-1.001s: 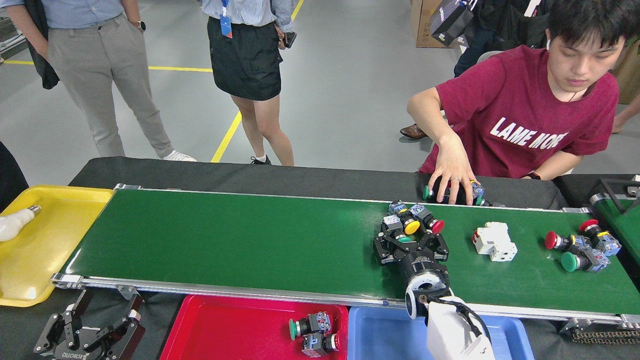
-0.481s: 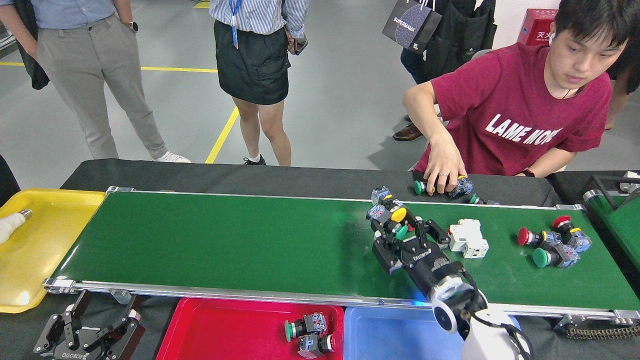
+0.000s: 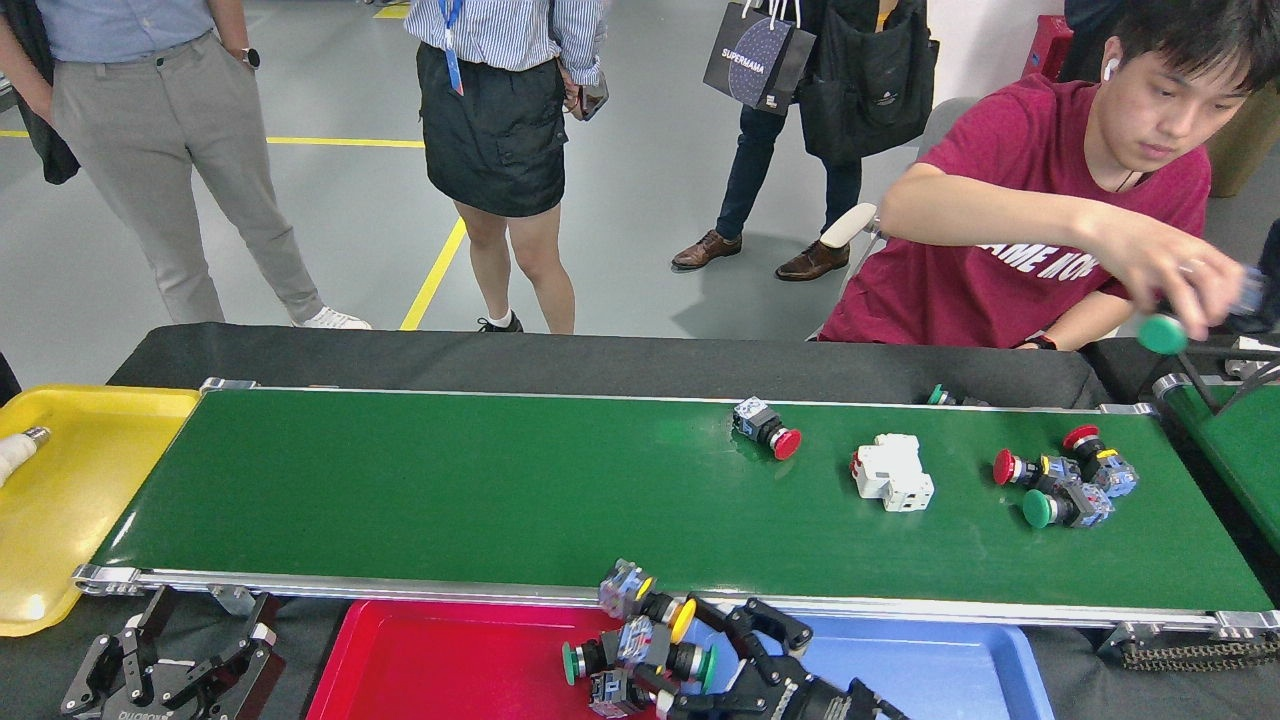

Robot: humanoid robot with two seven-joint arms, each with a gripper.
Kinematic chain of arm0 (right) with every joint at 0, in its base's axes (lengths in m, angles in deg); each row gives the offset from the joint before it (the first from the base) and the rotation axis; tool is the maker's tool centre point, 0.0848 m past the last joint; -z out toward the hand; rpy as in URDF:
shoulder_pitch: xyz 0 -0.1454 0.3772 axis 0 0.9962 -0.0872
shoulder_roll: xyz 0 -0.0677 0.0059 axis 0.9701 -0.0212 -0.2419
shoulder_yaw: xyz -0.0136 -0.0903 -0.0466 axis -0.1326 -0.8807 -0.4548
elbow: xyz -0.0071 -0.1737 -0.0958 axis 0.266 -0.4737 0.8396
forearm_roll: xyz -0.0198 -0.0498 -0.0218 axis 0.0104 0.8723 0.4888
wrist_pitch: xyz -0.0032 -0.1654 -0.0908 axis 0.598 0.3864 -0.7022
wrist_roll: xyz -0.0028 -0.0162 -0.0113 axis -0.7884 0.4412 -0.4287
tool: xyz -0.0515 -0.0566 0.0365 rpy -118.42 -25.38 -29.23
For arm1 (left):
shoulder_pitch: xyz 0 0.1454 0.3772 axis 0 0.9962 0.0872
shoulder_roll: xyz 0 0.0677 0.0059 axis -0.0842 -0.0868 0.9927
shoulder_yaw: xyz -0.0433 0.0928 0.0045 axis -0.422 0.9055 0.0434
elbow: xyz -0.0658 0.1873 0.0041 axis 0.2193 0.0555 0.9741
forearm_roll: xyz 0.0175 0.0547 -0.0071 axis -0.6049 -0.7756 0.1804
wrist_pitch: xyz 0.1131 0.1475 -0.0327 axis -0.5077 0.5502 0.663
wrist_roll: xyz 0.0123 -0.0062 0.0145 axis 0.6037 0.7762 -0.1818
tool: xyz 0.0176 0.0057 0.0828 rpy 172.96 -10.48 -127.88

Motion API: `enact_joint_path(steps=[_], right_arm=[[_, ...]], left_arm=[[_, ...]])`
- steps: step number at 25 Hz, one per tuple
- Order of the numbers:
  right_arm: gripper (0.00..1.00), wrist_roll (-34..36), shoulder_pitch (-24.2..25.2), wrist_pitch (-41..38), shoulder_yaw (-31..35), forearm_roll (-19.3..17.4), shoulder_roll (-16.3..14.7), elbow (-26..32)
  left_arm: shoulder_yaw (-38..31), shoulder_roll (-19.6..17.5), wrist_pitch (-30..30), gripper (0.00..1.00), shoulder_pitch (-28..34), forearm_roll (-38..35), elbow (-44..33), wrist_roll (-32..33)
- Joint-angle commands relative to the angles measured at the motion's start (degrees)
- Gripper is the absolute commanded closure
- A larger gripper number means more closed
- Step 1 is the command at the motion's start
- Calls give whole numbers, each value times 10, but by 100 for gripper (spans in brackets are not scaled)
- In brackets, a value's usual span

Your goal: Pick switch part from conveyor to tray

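The right claw (image 3: pixel 690 640) is gripping a yellow switch (image 3: pixel 655 608) and a green switch (image 3: pixel 680 660) over the red tray (image 3: pixel 440 660). The left claw (image 3: pixel 170 675) is resting with fingers apart beside the conveyor (image 3: pixel 500 490)

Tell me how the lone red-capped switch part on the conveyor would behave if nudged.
The red-capped switch part lies on its side on the conveyor, so its round cap would probably let it roll or pivot. It looks like rigid plastic, likely stiff. Its boxy grey end may stop a full roll.
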Motion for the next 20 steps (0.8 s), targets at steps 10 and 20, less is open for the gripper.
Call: enact_joint_path(steps=[10, 20], right_arm=[[2, -10, -28, 10, 49, -7, 27, 12], [3, -6, -50, 182, 286, -5, 41, -3]], left_arm=[[3, -6, 1, 0, 2, -5, -9, -1], [216, 27, 32, 0, -100, -82, -66, 89]])
